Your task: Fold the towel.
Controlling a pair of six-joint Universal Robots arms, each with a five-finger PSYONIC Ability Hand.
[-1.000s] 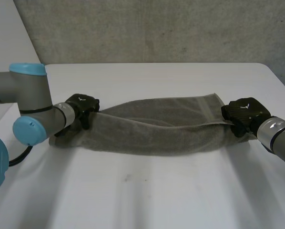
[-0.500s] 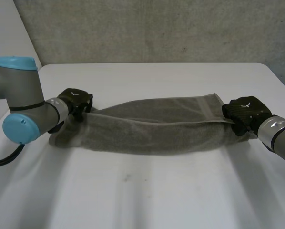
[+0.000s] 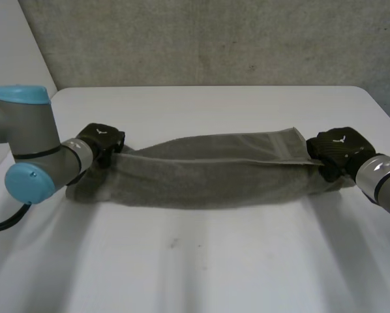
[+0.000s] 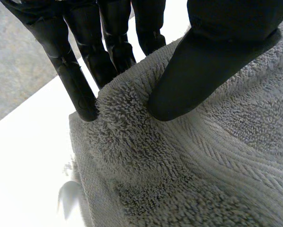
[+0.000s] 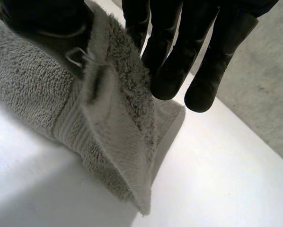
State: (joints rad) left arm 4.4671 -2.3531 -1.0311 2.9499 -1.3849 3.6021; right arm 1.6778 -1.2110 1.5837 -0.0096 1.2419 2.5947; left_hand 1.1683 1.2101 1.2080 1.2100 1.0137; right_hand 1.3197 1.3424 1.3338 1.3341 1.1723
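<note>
The left hand [image 3: 102,140] sits low near the desk's [image 3: 201,267] left edge, its thumb [image 4: 207,61] pressing one end of the towel [image 3: 214,171] against straight fingers [image 4: 80,80]; the right hand [image 3: 335,149], near the right edge, pinches the other end likewise, thumb over and fingers behind; the grey towel stretches between them across the desk's middle, doubled lengthwise, its upper layer slack, with a flat woven band by the right hand.

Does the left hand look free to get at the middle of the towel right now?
Probably not: the left hand pinches one end of the towel between thumb and fingers, so it must let go first. Nothing lies across the middle.
</note>
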